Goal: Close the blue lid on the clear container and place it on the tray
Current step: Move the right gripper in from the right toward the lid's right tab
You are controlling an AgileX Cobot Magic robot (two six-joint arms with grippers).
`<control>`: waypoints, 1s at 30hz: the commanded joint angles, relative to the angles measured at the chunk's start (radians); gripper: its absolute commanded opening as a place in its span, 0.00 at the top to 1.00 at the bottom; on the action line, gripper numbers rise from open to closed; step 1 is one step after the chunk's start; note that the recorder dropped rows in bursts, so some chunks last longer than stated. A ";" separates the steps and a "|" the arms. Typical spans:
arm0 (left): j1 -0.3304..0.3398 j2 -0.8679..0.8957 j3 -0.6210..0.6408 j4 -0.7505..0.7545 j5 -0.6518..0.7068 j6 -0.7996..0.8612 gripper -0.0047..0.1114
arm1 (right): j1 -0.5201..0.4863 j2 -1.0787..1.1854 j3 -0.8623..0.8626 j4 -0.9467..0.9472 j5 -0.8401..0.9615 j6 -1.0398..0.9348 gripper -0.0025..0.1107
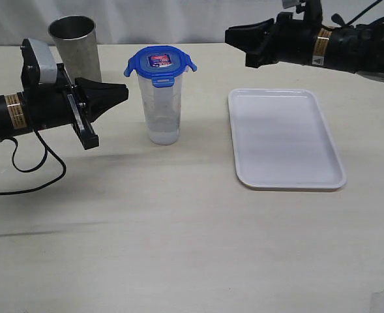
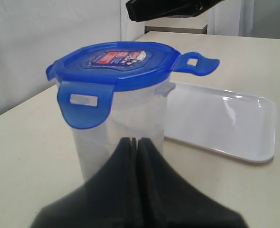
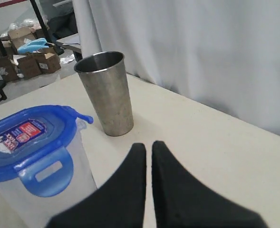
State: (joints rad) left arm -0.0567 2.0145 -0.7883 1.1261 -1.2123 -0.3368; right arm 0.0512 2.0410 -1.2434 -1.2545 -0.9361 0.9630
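the blue lid [image 1: 160, 62] sits atop the clear container [image 1: 161, 114], on the bench [image 1: 178, 228] beside the tray [image 1: 284, 138]. left pincer [image 1: 121, 93] and right pincer [image 1: 231, 34] are closed, empty; press the raised flaps [image 1: 190, 64] down squarely.

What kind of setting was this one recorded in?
Probably a robotics lab or workshop, not a home: a plain cream table backed by a white curtain, with cardboard boxes on the floor beyond it.

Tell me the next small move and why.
Probably bring the right claw down onto the blue lid to press it home: it rests on the clear container with side flaps sticking out, and nothing touches it.
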 commanded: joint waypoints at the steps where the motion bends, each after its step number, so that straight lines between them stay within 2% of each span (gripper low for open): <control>1: -0.003 0.001 -0.006 -0.008 -0.009 0.000 0.96 | 0.071 0.017 -0.035 0.020 0.138 -0.052 0.94; 3: -0.003 0.001 -0.006 -0.008 -0.009 0.000 0.96 | 0.096 0.017 -0.047 0.016 0.234 -0.054 0.94; 5: -0.003 0.001 -0.006 -0.012 -0.009 0.000 0.96 | 0.103 0.017 -0.056 0.013 0.257 -0.060 0.94; 10: -0.003 0.001 -0.006 -0.025 -0.009 0.000 0.96 | 0.106 0.017 -0.058 0.013 0.175 -0.062 0.94; 18: -0.003 0.001 -0.006 -0.017 -0.009 0.000 0.96 | 0.145 0.035 -0.058 0.006 0.182 -0.067 0.94; 30: -0.003 0.001 -0.006 -0.046 -0.009 0.000 0.96 | 0.149 0.048 -0.060 -0.047 0.179 -0.031 0.94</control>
State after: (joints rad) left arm -0.0567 2.0145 -0.7883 1.0966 -1.2123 -0.3368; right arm 0.1991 2.0884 -1.3001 -1.2823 -0.7480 0.9155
